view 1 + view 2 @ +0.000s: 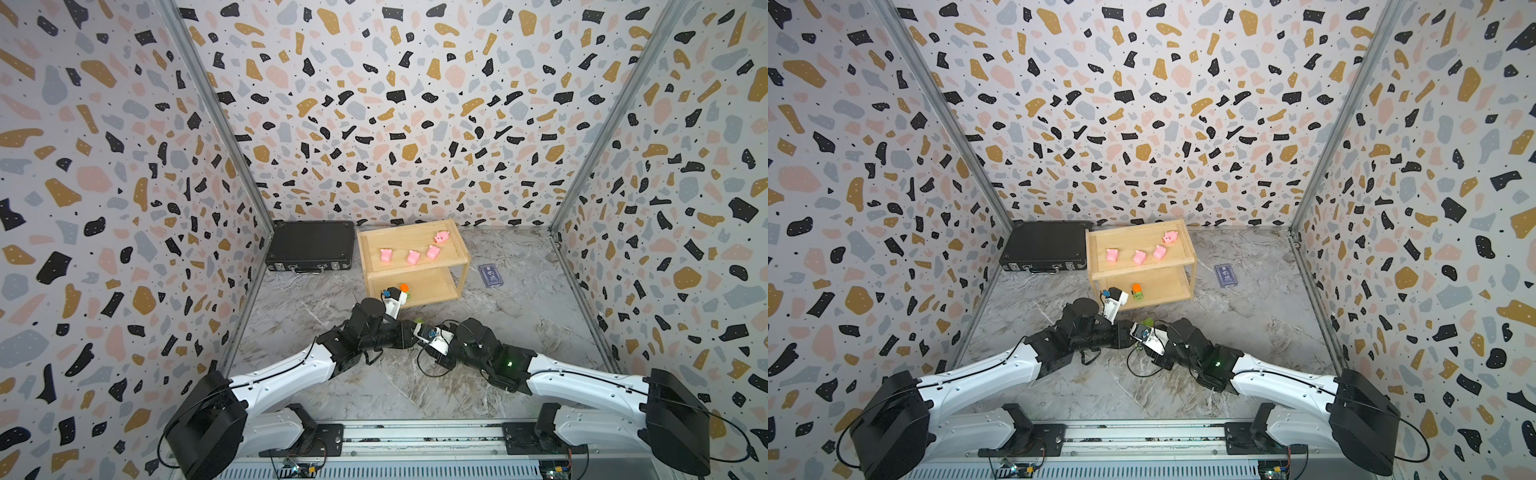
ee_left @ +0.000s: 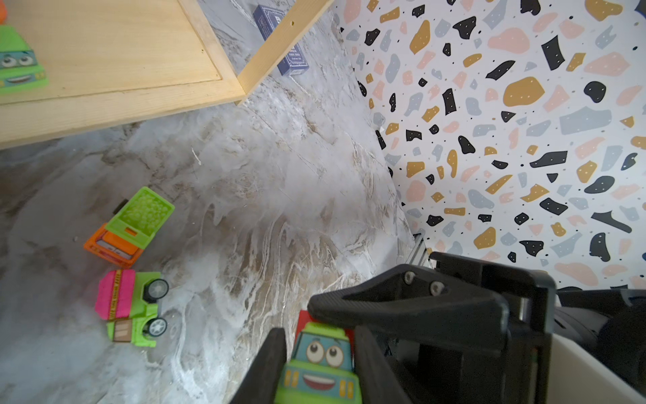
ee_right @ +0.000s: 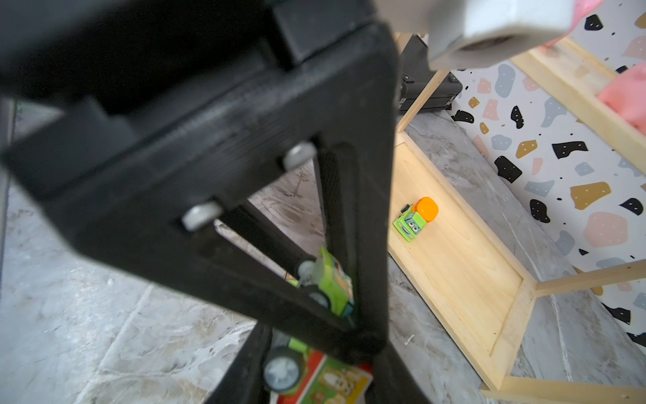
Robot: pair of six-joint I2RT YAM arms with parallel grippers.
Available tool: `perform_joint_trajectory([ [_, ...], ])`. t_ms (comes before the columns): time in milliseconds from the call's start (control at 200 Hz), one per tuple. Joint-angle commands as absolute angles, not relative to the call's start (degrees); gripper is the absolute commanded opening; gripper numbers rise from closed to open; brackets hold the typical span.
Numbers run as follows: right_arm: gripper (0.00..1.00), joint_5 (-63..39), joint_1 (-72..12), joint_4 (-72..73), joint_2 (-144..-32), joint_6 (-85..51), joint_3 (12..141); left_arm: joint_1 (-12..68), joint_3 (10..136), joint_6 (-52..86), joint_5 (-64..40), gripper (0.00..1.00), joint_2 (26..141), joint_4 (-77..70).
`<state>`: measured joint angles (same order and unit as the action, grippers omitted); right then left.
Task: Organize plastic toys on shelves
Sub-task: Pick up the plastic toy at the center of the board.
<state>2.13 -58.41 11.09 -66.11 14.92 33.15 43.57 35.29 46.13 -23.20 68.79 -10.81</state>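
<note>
Bottom edge, left wrist view: we see the left gripper (image 2: 320, 346) clamped on the green-cabbed, red-bedded plastic truck (image 2: 318, 374), right gripper (image 3: 320, 353) pinching it too. Mid-frame beyond, four pink plastic pigs (image 1: 413, 257) top the light wooden two-tier rack (image 1: 415, 271).

four pigs (image 1: 386, 255), four toy vehicles (image 2: 129, 227), one rack (image 1: 399, 241), one case (image 1: 309, 245)
</note>
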Motion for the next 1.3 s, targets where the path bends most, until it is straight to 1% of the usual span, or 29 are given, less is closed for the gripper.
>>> perform_joint_trajectory([
  [0,0.51,4.1,-58.54,11.21,-65.62,11.59,35.77,43.81,35.15,45.8,-21.93,0.2,67.15,-13.05],
  [35,0.6,4.91,-58.54,10.96,-65.27,10.57,35.77,43.74,35.18,45.33,-21.42,0.2,66.53,-12.56],
  [90,0.68,4.44,-58.26,10.04,-64.43,9.83,35.82,43.25,35.43,44.26,-20.84,0.2,65.5,-11.9],
  [130,0.73,2.97,-57.66,9.16,-63.52,8.85,36.13,42.5,35.68,43.16,-20.76,0.2,64.63,-11.25],
  [150,0.73,2.01,-57.37,8.68,-63.14,8.42,36.27,41.97,35.81,42.69,-20.8,0.2,64.29,-10.81],
  [220,0.78,-4.33,-54.8,6.51,-61.11,5.75,37.22,39.21,36.18,40.97,-21.91,0.2,62.87,-10.54],
  [365,0.8,-19.96,-46.27,-1.39,-59.4,-1.57,42.73,35.25,36.75,35.74,-23.87,0.2,59.77,-12.87],
  [471,0.79,-34.63,-39.41,-8.41,-61.41,-8.09,48.65,34.05,36.37,33.1,-25.19,0.2,58.14,-17.53],
  [566,0.77,-49.19,-35.28,-7.8,-64.3,-13.63,51.82,33.68,35.72,32.78,-28.87,0.2,57.35,-24.26],
  [641,0.75,-55.93,-34.74,-4.98,-65.54,-16.41,52.84,33.71,35.15,33.4,-31.58,0.2,57.26,-29.93],
  [731,0.73,-57.93,-34.63,-4.86,-65.32,-16.44,53.76,33.66,34.94,34.08,-33.63,0.2,57.24,-33.92],
  [856,0.73,-57.66,-34.58,-6.04,-64.86,-15.5,54.55,33.66,34.81,35.54,-37.1,0.2,57.83,-38.16],
  [966,0.73,-59.44,-34.61,-2.98,-64.44,-17.1,53.72,33.73,34.41,36.18,-38.17,0.2,58.18,-39.83],
  [1156,0.74,-54.6,-34.58,10.54,-63.02,-23.2,49.03,33.74,31.66,41.31,-37.0,0.2,58.86,-48.27],
  [1291,0.71,-50.78,-34.56,18.72,-62.75,-27.52,46.27,33.76,31.29,43.65,-36.43,0.2,58.68,-51.37],
])
